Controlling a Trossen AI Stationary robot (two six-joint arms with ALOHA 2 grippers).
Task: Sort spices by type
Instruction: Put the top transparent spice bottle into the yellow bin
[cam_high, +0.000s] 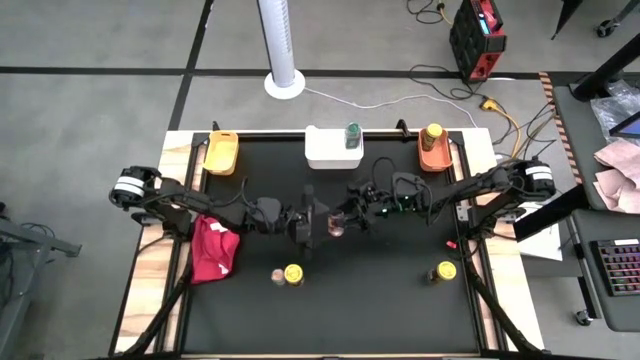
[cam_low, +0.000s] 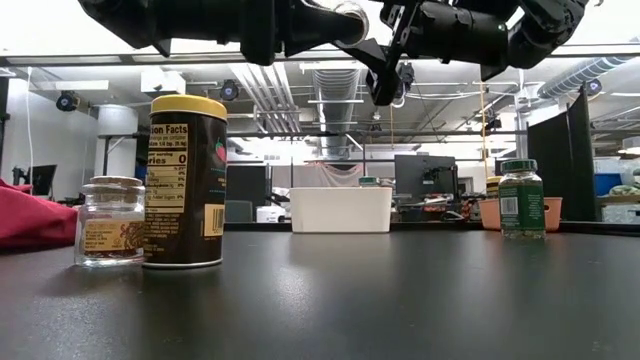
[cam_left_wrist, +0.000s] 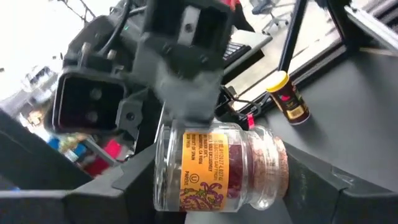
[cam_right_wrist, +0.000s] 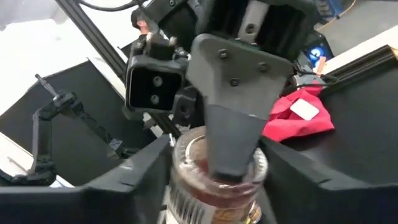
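A small clear glass spice jar (cam_left_wrist: 217, 168) with an orange label and reddish contents hangs high over the table's middle (cam_high: 337, 224), between my two grippers. My left gripper (cam_high: 325, 222) reaches in from the left and is shut on the jar. My right gripper (cam_high: 347, 217) reaches in from the right. Its fingers (cam_right_wrist: 149, 174) stand open, close on either side of the jar's glass body (cam_right_wrist: 211, 186). Another clear jar (cam_low: 110, 222) and a yellow-lidded dark jar (cam_low: 187, 182) stand upright on the mat near the front. My left gripper pinches the jar end to end, one finger on the glass base (cam_left_wrist: 158, 177) and the other on the lid (cam_left_wrist: 281, 165). It comes in level from the table's left. The jar is lifted clear, with its length running from finger to finger. My right gripper comes in level from the table's right, with its fingers beside the glass body. I cannot tell whether they touch the glass.
Along the far edge stand a yellow tray (cam_high: 222, 155), a white tray (cam_high: 325, 152) with a green-lidded jar (cam_high: 352, 135), and an orange tray (cam_high: 433, 158) holding a jar. A red cloth (cam_high: 213, 250) lies at the left. Another yellow-lidded jar (cam_high: 445, 271) stands front right.
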